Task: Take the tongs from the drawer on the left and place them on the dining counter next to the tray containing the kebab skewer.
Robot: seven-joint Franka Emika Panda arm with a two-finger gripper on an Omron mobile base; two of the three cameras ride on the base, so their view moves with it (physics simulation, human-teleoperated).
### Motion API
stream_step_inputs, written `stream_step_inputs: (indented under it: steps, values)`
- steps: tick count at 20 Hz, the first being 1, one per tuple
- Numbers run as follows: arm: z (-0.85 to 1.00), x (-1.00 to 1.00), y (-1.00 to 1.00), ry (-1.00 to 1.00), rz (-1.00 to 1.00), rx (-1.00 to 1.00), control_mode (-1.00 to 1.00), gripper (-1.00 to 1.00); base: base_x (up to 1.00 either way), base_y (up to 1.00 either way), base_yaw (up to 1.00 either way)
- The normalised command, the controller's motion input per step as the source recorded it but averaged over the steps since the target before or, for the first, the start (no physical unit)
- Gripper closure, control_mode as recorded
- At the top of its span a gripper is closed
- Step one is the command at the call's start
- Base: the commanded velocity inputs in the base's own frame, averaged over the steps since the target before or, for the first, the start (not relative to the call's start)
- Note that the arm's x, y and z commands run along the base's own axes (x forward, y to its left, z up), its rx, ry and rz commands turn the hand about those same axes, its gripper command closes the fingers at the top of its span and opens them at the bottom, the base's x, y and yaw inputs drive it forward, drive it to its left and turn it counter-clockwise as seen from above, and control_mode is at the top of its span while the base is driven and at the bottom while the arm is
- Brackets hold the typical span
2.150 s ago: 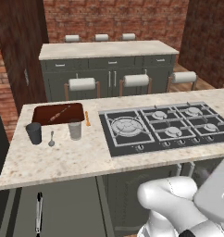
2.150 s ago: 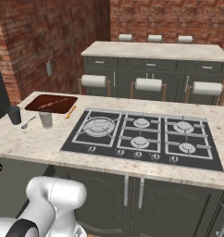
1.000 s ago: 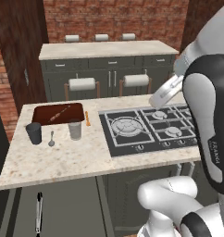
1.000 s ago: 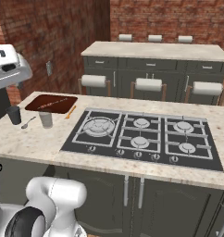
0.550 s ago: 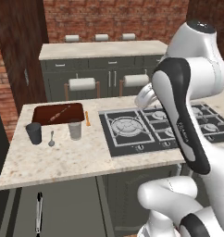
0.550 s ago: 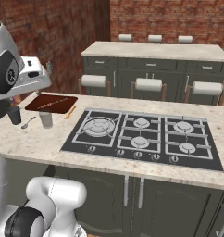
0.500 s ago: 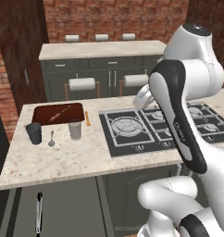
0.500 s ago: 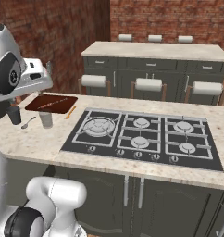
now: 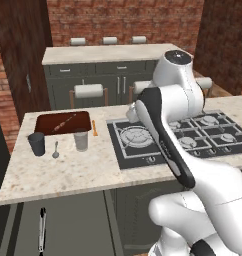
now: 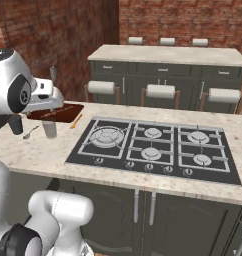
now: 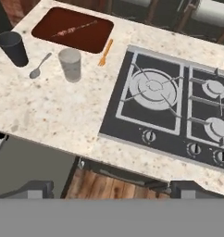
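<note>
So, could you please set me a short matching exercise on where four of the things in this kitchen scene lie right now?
Things:
1. tongs
2. kebab skewer
3. spoon
4. orange stick

Places:
A. between the dark cup and the clear cup
B. in the open drawer below the dining counter
C. between the tray and the hob
D. inside the reddish-brown tray

Pairs: 1-B, 2-D, 3-A, 4-C
</note>
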Motion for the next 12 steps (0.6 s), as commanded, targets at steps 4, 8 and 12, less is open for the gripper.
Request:
stream_step_inputs:
  steps: [4,8,12]
  values:
    - [-0.62,0.00,0.47,-0.06,-0.01,0.13,-1.00,-1.00,0.00,0.00,0.00]
    - [-0.67,-0.04,0.45,0.00,0.00,0.13,-1.00,-1.00,0.00,0.00,0.00]
    - [-0.41,-0.46,0.30,0.02,0.01,0.05,-1.00,-1.00,0.00,0.00,0.00]
